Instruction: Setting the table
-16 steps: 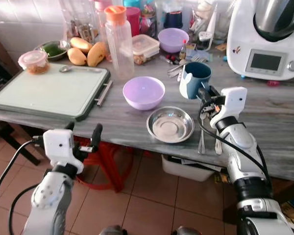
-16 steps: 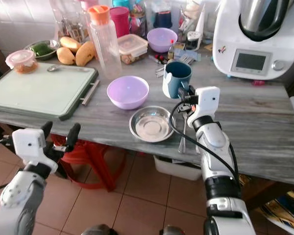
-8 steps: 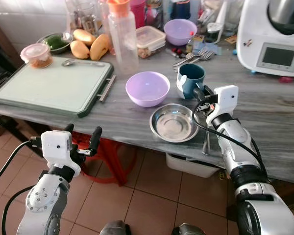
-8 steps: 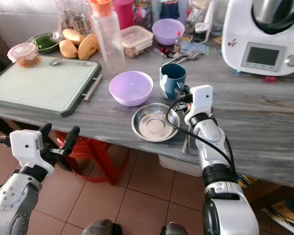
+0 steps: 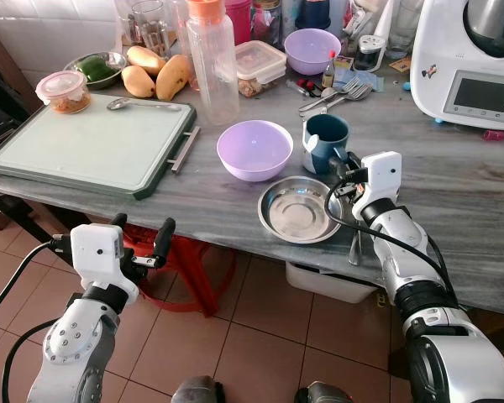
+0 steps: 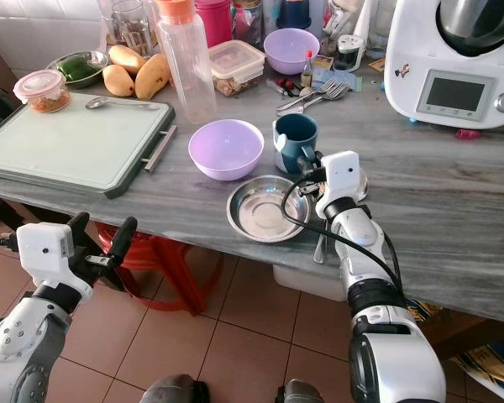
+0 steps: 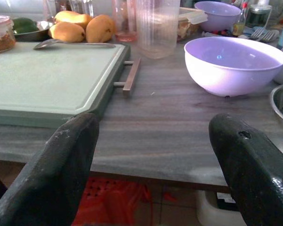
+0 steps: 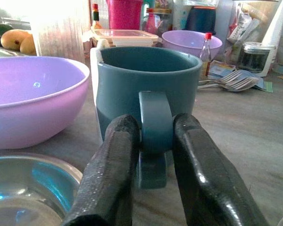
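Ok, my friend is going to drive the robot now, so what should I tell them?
Right gripper: shut on the blue mug by its handle; the mug stands on the table.
Left gripper: open, holding nothing, low in front of the table edge.
Things: steel bowl beside the mug, purple bowl to its left, spoons lying near the right arm, forks further back.
Done: mug gripped.
Left: probably let go of the mug, then lay out the bowls and cutlery. Mind the steel bowl close by.
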Motion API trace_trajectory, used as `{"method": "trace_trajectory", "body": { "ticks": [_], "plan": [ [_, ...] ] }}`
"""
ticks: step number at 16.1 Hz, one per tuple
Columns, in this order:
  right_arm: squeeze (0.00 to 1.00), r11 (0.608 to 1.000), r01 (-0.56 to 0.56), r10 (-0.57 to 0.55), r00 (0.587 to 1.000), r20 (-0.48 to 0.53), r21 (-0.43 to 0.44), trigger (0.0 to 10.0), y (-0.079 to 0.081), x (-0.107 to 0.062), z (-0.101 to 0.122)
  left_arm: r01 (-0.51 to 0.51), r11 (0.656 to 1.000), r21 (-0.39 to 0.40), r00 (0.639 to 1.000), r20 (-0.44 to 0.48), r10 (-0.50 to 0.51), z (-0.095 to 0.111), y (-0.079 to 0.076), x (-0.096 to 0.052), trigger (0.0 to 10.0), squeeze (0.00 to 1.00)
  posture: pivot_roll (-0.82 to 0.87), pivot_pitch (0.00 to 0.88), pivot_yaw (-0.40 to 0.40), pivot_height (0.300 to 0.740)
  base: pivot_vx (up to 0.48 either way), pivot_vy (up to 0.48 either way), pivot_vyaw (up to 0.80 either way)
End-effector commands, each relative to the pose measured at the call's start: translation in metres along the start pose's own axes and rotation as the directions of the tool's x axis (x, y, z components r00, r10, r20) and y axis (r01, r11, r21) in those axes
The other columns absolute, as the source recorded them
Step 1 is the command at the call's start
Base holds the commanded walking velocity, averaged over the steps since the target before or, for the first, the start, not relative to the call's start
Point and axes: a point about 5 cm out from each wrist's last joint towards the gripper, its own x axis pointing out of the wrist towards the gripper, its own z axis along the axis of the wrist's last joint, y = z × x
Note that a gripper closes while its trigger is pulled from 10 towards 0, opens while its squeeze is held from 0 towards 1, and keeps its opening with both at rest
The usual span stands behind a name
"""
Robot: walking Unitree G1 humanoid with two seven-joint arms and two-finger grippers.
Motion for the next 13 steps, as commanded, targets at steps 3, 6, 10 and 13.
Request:
{"method": "trace_trajectory", "body": {
  "ticks": [3, 6, 10, 13],
  "plan": [
    [1.00, 1.000, 0.015, -0.015, 1.000, 0.015, -0.024, 10.0, -0.004, 0.001, 0.003, 0.008, 1.000, 0.009, 1.000, 0.006, -0.008, 0.003, -0.001, 0.002, 10.0, 0.00, 0.13, 0.073, 0.080, 0.740, 0.000, 0.000, 0.00],
    [1.00, 0.998, 0.024, -0.020, 0.998, 0.068, -0.056, 10.0, -0.005, 0.006, 0.014, 0.006, 1.000, 0.005, 1.000, 0.009, -0.006, 0.002, -0.002, 0.005, 10.0, 0.00, 0.11, 0.061, 0.077, 0.740, 0.000, 0.000, 0.00],
    [1.00, 0.996, 0.032, -0.020, 0.991, 0.132, -0.086, 10.0, -0.005, 0.009, 0.028, 0.005, 1.000, -0.005, 1.000, 0.024, -0.005, 0.002, -0.005, 0.011, 10.0, 0.00, 0.10, 0.043, 0.067, 0.740, 0.000, 0.000, 0.00],
    [1.00, 0.995, 0.043, -0.028, 0.986, 0.166, -0.086, 10.0, -0.004, 0.007, 0.032, 0.002, 1.000, -0.013, 1.000, 0.031, -0.002, 0.001, -0.006, 0.015, 10.0, 0.00, 0.09, 0.020, 0.053, 0.740, 0.000, 0.000, 0.00]
  ]
}}
